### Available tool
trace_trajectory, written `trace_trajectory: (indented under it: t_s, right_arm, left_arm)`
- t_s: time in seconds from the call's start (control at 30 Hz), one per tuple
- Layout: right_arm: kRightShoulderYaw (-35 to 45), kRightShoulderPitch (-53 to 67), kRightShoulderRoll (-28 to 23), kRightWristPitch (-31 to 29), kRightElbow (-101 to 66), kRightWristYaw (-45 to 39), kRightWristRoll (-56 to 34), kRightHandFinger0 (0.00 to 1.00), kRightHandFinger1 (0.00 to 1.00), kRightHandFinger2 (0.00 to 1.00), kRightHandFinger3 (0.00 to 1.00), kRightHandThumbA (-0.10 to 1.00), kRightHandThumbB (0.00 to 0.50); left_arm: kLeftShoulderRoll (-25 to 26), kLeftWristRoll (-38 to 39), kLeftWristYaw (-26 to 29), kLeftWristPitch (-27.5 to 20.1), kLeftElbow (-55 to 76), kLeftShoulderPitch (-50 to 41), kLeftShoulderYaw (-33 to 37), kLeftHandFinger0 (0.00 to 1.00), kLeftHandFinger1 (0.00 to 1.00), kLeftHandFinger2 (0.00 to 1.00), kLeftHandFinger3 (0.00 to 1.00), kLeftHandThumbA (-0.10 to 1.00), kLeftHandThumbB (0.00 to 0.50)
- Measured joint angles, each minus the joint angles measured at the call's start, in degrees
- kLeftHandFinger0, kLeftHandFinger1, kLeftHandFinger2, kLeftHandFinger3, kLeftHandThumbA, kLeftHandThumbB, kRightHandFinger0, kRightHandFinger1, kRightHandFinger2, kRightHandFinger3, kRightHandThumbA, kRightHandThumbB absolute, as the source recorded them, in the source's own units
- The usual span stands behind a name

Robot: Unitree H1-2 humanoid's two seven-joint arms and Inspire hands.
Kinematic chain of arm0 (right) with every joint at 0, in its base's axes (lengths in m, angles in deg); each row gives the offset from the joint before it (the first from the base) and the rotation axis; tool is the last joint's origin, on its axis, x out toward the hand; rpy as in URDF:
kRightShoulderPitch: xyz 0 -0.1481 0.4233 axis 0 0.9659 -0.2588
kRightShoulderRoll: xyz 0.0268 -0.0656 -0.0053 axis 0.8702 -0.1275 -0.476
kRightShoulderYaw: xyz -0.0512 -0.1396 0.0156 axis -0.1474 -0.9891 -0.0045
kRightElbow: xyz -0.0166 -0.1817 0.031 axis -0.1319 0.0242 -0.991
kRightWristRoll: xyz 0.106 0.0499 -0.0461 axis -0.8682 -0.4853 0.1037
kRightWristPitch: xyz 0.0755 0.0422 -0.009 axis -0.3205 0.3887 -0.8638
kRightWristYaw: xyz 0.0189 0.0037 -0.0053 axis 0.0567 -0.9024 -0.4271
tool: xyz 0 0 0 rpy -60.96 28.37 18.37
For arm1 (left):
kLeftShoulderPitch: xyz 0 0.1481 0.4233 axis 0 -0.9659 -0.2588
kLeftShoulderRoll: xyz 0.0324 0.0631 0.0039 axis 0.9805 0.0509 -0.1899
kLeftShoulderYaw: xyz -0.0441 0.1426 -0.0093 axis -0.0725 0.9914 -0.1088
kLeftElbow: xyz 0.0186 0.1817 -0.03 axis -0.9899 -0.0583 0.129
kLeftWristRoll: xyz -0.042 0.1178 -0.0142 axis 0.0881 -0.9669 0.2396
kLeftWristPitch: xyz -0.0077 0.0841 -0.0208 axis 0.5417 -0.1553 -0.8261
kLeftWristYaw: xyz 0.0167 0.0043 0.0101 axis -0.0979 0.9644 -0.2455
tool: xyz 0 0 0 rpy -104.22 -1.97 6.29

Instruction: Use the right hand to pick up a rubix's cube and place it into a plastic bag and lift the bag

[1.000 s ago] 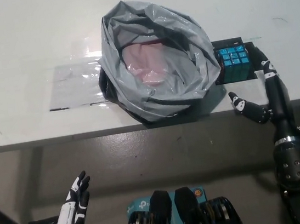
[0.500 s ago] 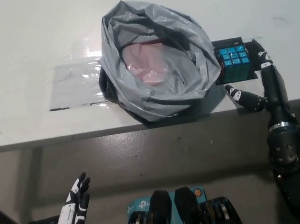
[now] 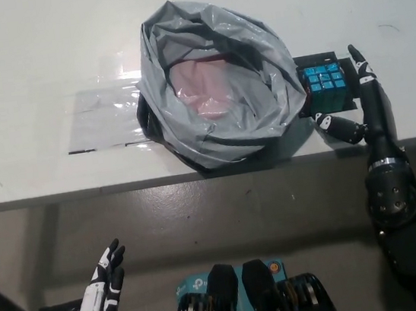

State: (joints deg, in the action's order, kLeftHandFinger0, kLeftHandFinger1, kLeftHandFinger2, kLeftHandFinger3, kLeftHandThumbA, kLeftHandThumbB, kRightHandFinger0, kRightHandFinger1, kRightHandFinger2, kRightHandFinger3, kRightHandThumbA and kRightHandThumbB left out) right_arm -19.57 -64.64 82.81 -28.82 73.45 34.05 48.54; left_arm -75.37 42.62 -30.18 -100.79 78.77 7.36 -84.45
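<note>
Reaching farther over the counter's near edge than a second ago, the right hand [image 3: 354, 102] now has its long fingers [image 3: 361, 74] stretched up along the right side of the rubix's cube [image 3: 324, 83], and its thumb lies just near of the cube's front. Fingers and thumb are spread apart and hold nothing; whether any fingertip touches the cube cannot be told. The black forearm rises from the lower right and crosses the counter [image 3: 27, 64] edge.

The cube, with blue-green facets, sits on a dark square mat [image 3: 327, 57] at the right, pressed close against the right flank of the plastic bag [image 3: 213, 78]. The bag is grey, crumpled, standing open with its mouth upward, and something pale pink shows inside. A clear plastic sheet [image 3: 103, 119] lies flat on the counter to the bag's left.

Low at the left, below the counter and well apart from everything on it, the white left hand [image 3: 104, 296] rests with fingers extended, empty.
</note>
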Motion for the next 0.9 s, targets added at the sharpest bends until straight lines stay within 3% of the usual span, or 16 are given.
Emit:
trace_trajectory:
  t_s: [0.9]
  right_arm:
    - [-0.4, -9.7, 0.3, 0.6, 14.9, 1.3, -3.2, 1.00, 1.00, 1.00, 1.00, 0.87, 0.447]
  left_arm:
    - [0.0, -0.6, 0.0, -0.5, 0.3, 0.0, 0.1, 1.00, 1.00, 1.00, 1.00, 1.00, 0.203]
